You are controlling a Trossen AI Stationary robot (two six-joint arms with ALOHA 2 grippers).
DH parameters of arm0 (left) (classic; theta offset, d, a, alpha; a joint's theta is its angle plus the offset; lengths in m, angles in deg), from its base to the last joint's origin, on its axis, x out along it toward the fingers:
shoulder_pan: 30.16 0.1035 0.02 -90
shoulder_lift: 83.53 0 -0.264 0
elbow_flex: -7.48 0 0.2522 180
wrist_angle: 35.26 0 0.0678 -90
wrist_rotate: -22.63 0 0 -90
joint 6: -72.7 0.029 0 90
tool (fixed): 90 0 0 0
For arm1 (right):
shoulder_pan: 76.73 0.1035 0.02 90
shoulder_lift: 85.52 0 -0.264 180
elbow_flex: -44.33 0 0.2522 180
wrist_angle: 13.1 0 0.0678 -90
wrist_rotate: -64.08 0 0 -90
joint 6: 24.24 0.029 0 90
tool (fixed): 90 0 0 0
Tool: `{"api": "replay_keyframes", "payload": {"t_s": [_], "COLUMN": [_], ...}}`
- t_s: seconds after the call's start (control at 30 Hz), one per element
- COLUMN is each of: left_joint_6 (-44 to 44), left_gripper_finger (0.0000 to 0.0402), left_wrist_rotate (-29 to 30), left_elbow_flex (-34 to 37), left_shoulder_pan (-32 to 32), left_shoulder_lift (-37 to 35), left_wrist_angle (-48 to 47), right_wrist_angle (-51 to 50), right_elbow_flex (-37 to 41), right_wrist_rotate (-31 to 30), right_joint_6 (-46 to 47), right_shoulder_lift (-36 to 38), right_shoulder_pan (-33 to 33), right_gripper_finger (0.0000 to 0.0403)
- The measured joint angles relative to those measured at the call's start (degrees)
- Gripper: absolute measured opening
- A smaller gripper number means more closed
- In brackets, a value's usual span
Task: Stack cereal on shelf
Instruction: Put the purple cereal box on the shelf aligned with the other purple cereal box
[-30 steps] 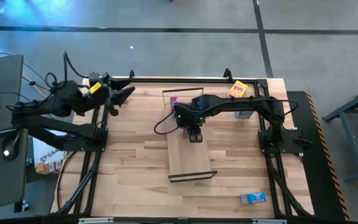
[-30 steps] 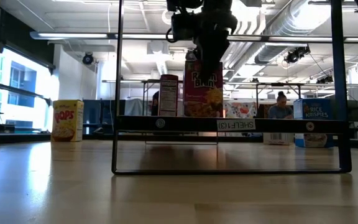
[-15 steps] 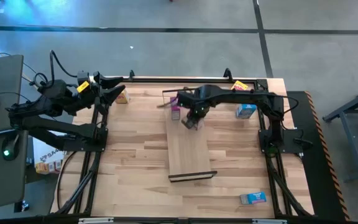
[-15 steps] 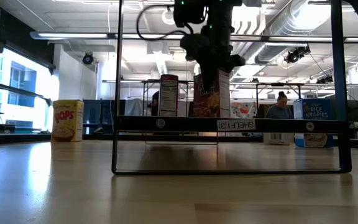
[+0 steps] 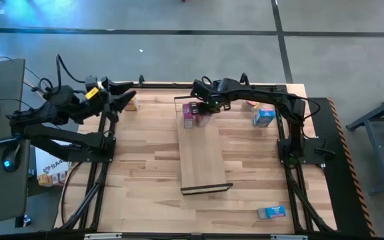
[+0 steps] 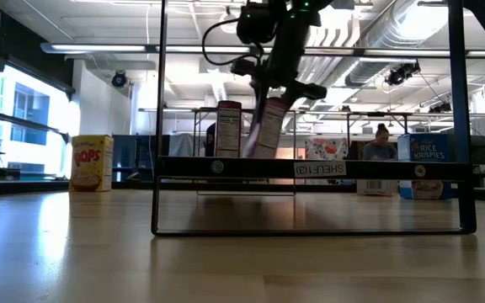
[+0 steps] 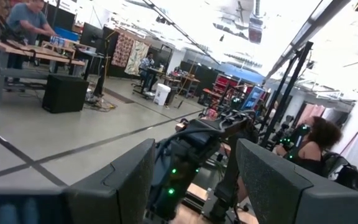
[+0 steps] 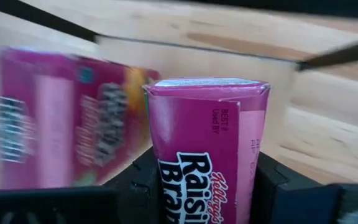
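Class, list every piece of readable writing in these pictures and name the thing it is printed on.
"Raisin Bran": pink box clamped in the right gripper.
"POPS": yellow box on the table.
"RICE KRISPIES": blue box.
"SHELF": label on the shelf rail; bracketed number unclear.
Second pink box: print too blurred.

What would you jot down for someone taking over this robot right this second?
Right gripper: jaws shut on a pink box, tilted over the shelf's far end.
Left gripper: jaws open, empty, waiting at the table's far left edge.
Done: one other pink box stands on the shelf.
Left: set this one down; then the yellow box, two blue boxes on the table, and another yellow one partly hidden by the right arm.
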Motion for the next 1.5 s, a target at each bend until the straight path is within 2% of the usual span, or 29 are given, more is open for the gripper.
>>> {"api": "replay_keyframes", "payload": {"t_s": [0.13, 0.37, 1.23, 1.33, 1.5], "left_joint_6": [-0.01, -0.04, -0.83, -0.92, -0.98], "left_gripper_finger": [0.0217, 0.0217, 0.0217, 0.0217, 0.0217], "left_wrist_rotate": [0.01, 0.01, 0.01, 0.01, 0.01], "left_elbow_flex": [0.0, 0.0, -0.02, -0.02, -0.02], "left_shoulder_pan": [0.0, 0.0, -0.02, 0.0, 0.0], "left_shoulder_lift": [0.33, 0.42, 0.43, 0.43, 0.42], "left_wrist_angle": [0.02, 0.02, -1.44, -1.46, -1.46], "right_wrist_angle": [1.33, -2.76, -1.17, -1.17, -1.17], "right_elbow_flex": [0.0, 0.0, 0.0, 0.0, 0.0], "right_wrist_rotate": [-0.16, -1.3, -2.59, -2.52, -2.52], "right_joint_6": [0.52, 0.1, 0.68, 0.68, 0.68], "right_shoulder_lift": [0.0, 0.0, 0.0, 0.0, 0.0], "right_shoulder_pan": [0.0, 0.02, 1.18, 1.18, 1.31], "right_gripper_finger": [0.0129, 0.0129, 0.0129, 0.014, 0.0179]}}
